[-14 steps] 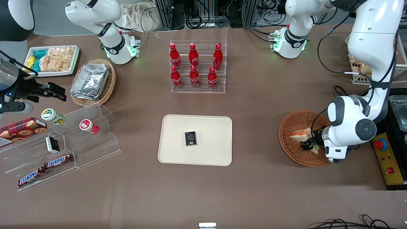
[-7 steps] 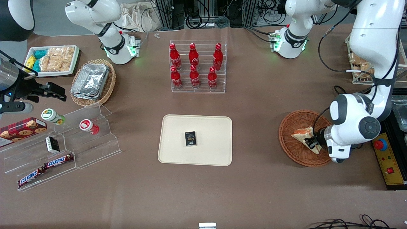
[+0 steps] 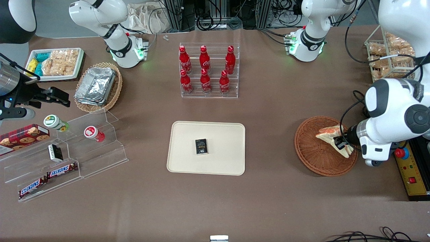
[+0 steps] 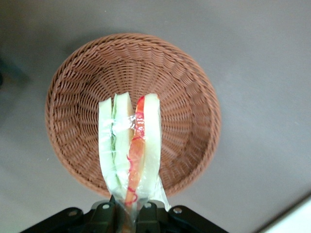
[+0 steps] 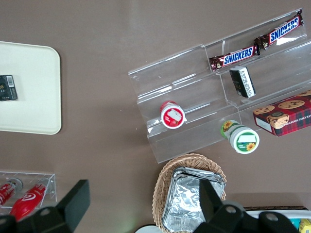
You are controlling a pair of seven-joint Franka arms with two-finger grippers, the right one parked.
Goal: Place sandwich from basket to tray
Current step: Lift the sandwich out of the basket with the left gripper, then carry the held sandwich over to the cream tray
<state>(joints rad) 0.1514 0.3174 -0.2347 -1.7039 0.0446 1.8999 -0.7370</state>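
Observation:
My left gripper (image 3: pixel 342 144) is shut on the sandwich (image 3: pixel 332 136), a wrapped pale wedge with pink-orange filling, and holds it lifted above the round reddish-brown basket (image 3: pixel 314 151) at the working arm's end of the table. In the left wrist view the sandwich (image 4: pixel 130 145) hangs edge-on from the gripper (image 4: pixel 127 219), with the empty basket (image 4: pixel 184 97) below it. The cream-beige tray (image 3: pixel 221 134) lies at the table's middle with a small dark box (image 3: pixel 201 146) on it.
An acrylic rack of red bottles (image 3: pixel 208 70) stands farther from the camera than the tray. A wire rack of snacks (image 3: pixel 389 53) and a yellow control box (image 3: pixel 411 171) are near the basket. Acrylic steps (image 3: pixel 67 151), a foil-pan basket (image 3: pixel 97 85) and a snack tray (image 3: pixel 57 64) lie toward the parked arm's end.
My left gripper has risen with the sandwich, lifting it out of the basket and drifting toward the working arm's end; the basket is now empty.

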